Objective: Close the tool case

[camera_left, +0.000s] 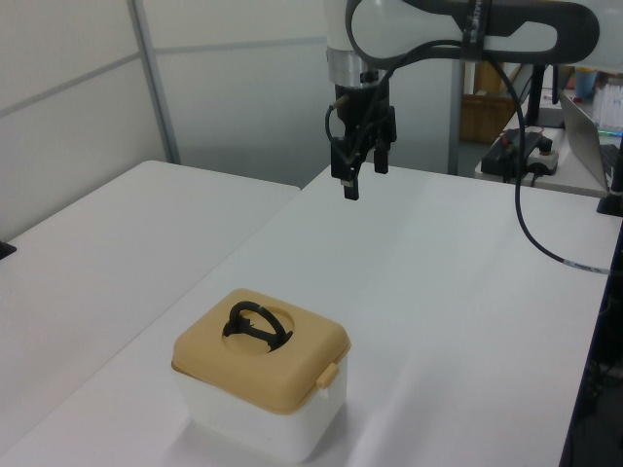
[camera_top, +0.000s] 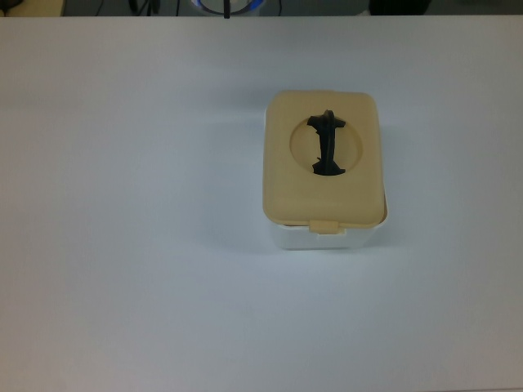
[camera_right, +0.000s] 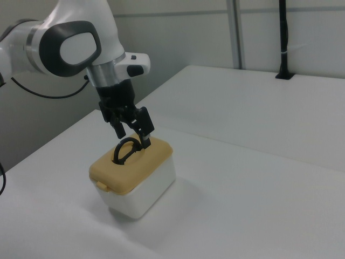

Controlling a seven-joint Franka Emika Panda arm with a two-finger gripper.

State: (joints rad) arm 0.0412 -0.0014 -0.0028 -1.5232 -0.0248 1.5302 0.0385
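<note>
The tool case sits on the white table, its tan lid (camera_top: 323, 175) lying flat on the white tub (camera_top: 327, 238). A black handle (camera_top: 328, 145) stands in the lid's round recess, and a latch tab (camera_top: 327, 226) hangs over the edge at the top view's bottom. In the left view the lid (camera_left: 261, 355) and tub (camera_left: 258, 418) are near the bottom. My gripper (camera_left: 361, 178) hangs open and holds nothing, high above the table and well beyond the case. The right view shows the gripper (camera_right: 132, 134) overlapping the handle (camera_right: 125, 148) of the case (camera_right: 132, 181). The top view does not show the gripper.
A black cable (camera_left: 521, 243) loops down from the arm at the left view's right. A power strip (camera_left: 531, 148) and a laptop (camera_left: 584, 122) lie on another table behind. A black post (camera_right: 282, 40) stands at the far table edge in the right view.
</note>
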